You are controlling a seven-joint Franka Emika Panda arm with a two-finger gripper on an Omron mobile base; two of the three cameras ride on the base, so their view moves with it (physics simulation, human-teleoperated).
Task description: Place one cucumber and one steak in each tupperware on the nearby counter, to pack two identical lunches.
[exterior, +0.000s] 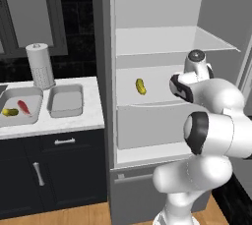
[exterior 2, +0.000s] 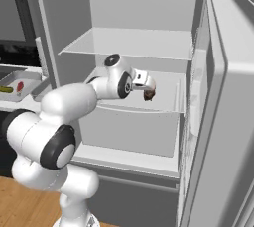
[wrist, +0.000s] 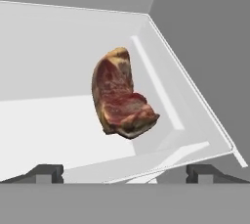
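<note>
A brown-red steak stands on edge on the middle fridge shelf, just ahead of my gripper, which is open with nothing between its fingertips. From the right base, the steak sits right at the gripper. One cucumber lies further left on the same shelf. On the counter, the left tupperware holds a cucumber and a slim red steak. The right tupperware is empty.
The fridge door stands open on the right. The shelf above hangs close over my hand. A paper towel roll stands behind the trays. Dark cabinets sit under the counter.
</note>
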